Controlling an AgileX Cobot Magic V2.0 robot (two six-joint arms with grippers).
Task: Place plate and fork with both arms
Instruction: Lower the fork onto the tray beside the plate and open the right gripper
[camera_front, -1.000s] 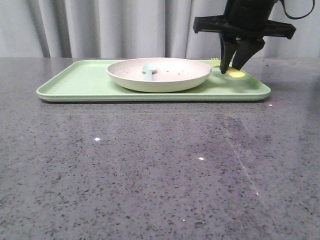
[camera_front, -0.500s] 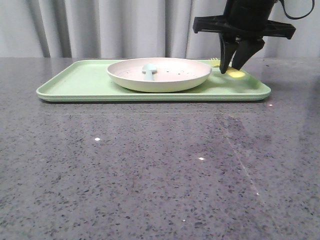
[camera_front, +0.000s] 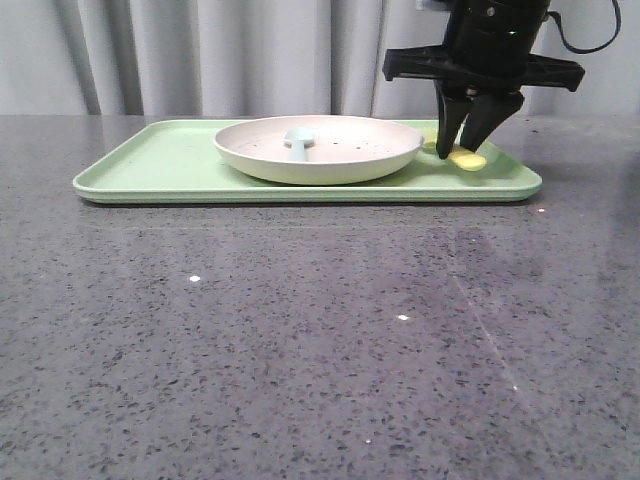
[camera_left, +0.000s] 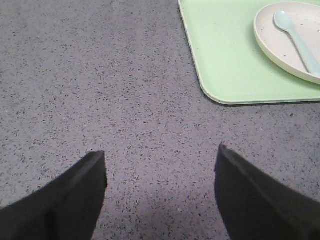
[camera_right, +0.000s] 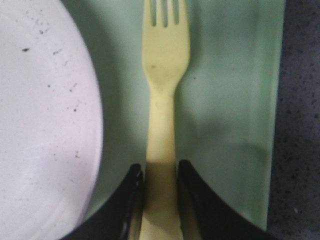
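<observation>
The yellow fork (camera_right: 165, 55) is held just above the light-green tray (camera_front: 150, 165) at its right end, tines pointing away from me. My right gripper (camera_front: 457, 150) is low over the tray with its fingers pressed against both sides of the fork's handle (camera_right: 160, 172). The speckled cream plate (camera_front: 320, 160) sits on the tray just left of the fork, close to the gripper's left finger. My left gripper (camera_left: 160, 155) is open over bare countertop, off the tray's near left corner, and holds nothing. It is out of the front view.
A pale blue spoon (camera_front: 298, 140) rests inside the plate. The tray's right rim (camera_right: 275, 125) runs a short way from the fork. Grey speckled countertop (camera_front: 300, 330) spreads in front of the tray. A curtain hangs behind.
My right gripper has come down slightly and its fingers are still closed around the fork handle. The plate, spoon and tray have not moved.
</observation>
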